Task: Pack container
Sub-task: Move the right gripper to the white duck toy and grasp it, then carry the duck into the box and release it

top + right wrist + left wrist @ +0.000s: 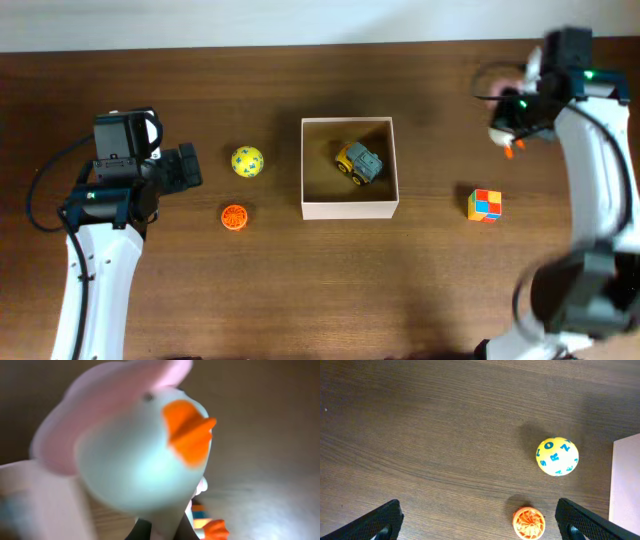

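Observation:
The container (350, 210), a square cream-white box with a tan inside, sits mid-table. A yellow and grey toy truck (359, 162) lies in it. Its pale wall shows at the right edge of the left wrist view (626, 480). My right gripper (515, 125) is raised at the far right, shut on a white toy duck (500, 132) with an orange beak and pink hat. The duck fills the right wrist view (140, 450), hiding most of the fingers (160, 531). My left gripper (190, 168) is open and empty, left of the container (480, 522).
A yellow ball with blue letters (247, 161) (557, 456) and an orange ridged disc (234, 216) (529, 523) lie between the left gripper and the container. A multicoloured cube (485, 204) lies right of the container, below the duck.

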`<state>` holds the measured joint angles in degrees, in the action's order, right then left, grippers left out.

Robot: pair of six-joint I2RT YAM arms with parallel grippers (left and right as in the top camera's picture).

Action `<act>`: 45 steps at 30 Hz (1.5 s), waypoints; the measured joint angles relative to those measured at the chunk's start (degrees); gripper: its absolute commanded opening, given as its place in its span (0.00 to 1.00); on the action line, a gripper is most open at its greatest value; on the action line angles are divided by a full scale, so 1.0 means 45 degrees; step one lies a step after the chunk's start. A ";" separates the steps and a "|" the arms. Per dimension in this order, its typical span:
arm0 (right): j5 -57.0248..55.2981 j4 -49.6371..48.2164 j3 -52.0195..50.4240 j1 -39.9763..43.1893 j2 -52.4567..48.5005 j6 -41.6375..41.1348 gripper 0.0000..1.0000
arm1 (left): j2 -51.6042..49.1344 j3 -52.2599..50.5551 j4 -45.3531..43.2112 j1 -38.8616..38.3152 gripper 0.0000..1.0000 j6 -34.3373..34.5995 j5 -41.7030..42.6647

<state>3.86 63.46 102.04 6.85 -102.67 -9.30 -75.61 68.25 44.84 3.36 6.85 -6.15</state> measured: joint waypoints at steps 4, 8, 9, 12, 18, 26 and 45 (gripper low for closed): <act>0.0223 0.0374 0.0350 -0.2346 0.1443 -0.0554 0.04 | 0.0000 0.0000 0.0000 0.0000 0.99 -0.0005 0.0000; 0.0364 0.0311 0.0136 -0.4245 0.1287 -0.1268 0.04 | 0.0000 0.0000 0.0000 0.0000 0.99 0.0000 0.0000; 0.0359 0.0126 -0.0058 -0.4736 0.1073 -0.1515 0.04 | 0.0000 0.0000 0.0000 0.0000 0.99 0.0000 0.0000; 0.0345 -0.0826 -0.0656 -0.5882 0.0311 -0.2050 0.04 | 0.0000 0.0000 0.0000 0.0000 0.99 0.0000 0.0000; -0.0325 -0.2739 -0.1564 -0.7922 -0.1967 -0.2817 0.04 | 0.0000 0.0000 0.0000 0.0000 0.99 -0.0005 0.0005; -0.0675 -0.4473 -0.1656 -0.8228 -0.3497 -0.2895 0.54 | 0.0000 0.0000 0.0000 0.0000 0.99 0.0000 0.0010; -0.2739 -0.0641 0.0432 -0.6188 0.1671 -0.1540 0.80 | 0.0000 0.0000 0.0000 0.0000 0.99 0.0000 0.0039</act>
<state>-8.47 60.58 103.98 -20.99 -95.15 -16.23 -75.61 68.25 44.84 3.36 6.85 -5.98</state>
